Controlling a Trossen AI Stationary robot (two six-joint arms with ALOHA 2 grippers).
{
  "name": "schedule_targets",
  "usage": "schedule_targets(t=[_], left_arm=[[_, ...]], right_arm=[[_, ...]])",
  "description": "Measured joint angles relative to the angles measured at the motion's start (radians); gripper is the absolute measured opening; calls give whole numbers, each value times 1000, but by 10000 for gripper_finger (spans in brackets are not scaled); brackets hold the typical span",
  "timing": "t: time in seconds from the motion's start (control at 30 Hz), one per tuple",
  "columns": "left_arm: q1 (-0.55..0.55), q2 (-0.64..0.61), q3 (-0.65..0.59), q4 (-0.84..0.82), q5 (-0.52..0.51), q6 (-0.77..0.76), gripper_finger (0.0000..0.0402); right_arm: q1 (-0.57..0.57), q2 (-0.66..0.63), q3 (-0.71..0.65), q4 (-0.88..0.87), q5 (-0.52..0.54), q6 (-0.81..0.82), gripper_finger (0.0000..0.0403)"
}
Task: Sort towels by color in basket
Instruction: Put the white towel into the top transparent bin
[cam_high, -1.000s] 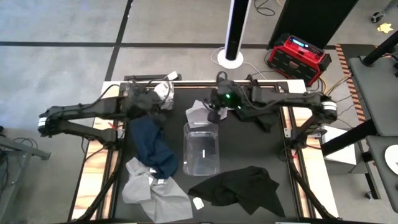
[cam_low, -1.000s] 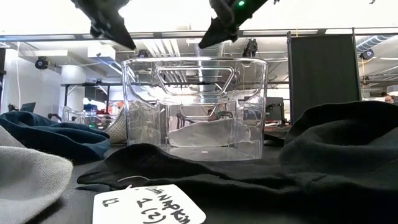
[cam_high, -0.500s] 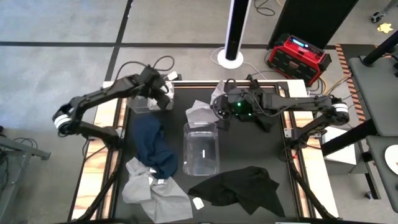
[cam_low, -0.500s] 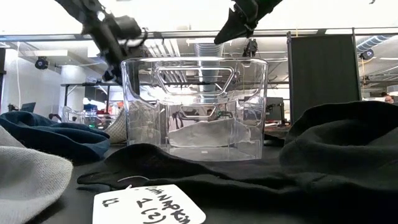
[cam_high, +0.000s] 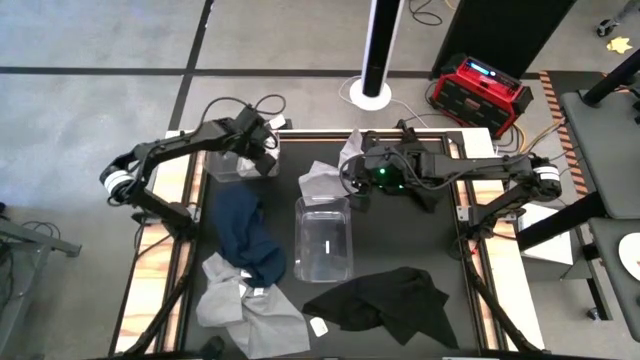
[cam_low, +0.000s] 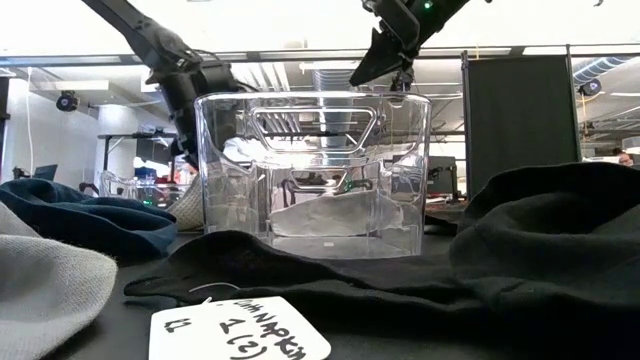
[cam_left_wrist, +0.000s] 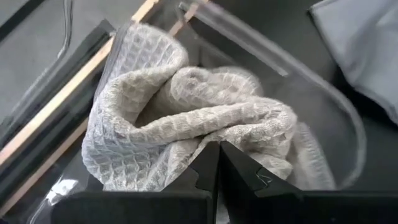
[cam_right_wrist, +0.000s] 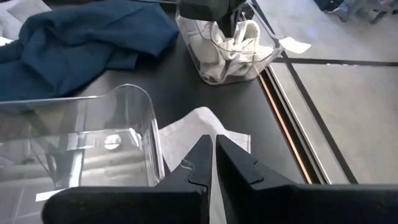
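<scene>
Overhead, the left gripper (cam_high: 262, 150) is seen closed, empty, above a white towel (cam_left_wrist: 186, 118) in the far-left bin (cam_high: 225, 170). The right gripper (cam_high: 352, 187), closed and empty, is held over a grey towel (cam_high: 322, 183) beside the central bin (cam_high: 324, 240).

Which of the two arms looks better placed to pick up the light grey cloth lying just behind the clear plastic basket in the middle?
Probably the right one. The right gripper hangs beside that light grey cloth, fingers shut. The left gripper is busy over the other clear bin at the table's far left corner, above a pale waffle-weave towel.
</scene>
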Motion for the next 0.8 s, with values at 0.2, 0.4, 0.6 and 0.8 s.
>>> schedule_targets(t=[0.2,0.4,0.6,0.8], left_arm=[[5,8,0,-71,-40,-15,0],[10,7,0,-89,-64,-18,0],[12,7,0,-85,-59,-21,0],[12,8,-2,-101,-59,-27,0]], right_arm=[[0,0,-23,17,0,0,12],[0,0,-34,20,0,6,12],[0,0,-36,20,-1,15,12],[0,0,-39,20,-1,25,12]])
